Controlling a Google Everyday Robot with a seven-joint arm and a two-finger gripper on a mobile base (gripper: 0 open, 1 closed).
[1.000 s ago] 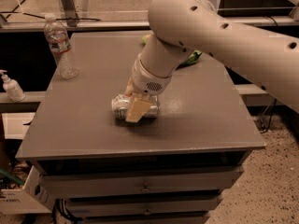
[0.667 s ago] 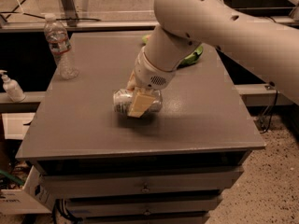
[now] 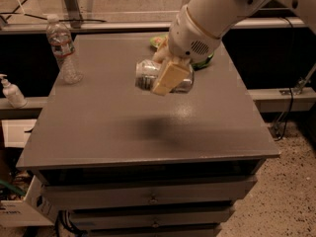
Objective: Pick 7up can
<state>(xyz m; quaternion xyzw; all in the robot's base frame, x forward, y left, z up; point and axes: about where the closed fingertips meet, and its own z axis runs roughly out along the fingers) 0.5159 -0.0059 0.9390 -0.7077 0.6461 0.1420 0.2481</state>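
Observation:
The 7up can [image 3: 147,75] is a small silver can, lying sideways in my gripper [image 3: 166,75]. The gripper is shut on the can and holds it in the air well above the grey tabletop [image 3: 123,127], over its middle. A tan finger [image 3: 168,78] lies across the can's front. The can's shadow falls on the table below it. My white arm [image 3: 212,14] comes in from the upper right.
A clear plastic water bottle [image 3: 62,51] stands upright at the table's far left. A green snack bag [image 3: 157,42] lies at the back, mostly hidden behind the arm. A white pump bottle [image 3: 12,92] stands on a ledge at left. Drawers sit below the tabletop.
The gripper has lifted the can off the tabletop and carried it upward. The water bottle has not moved.

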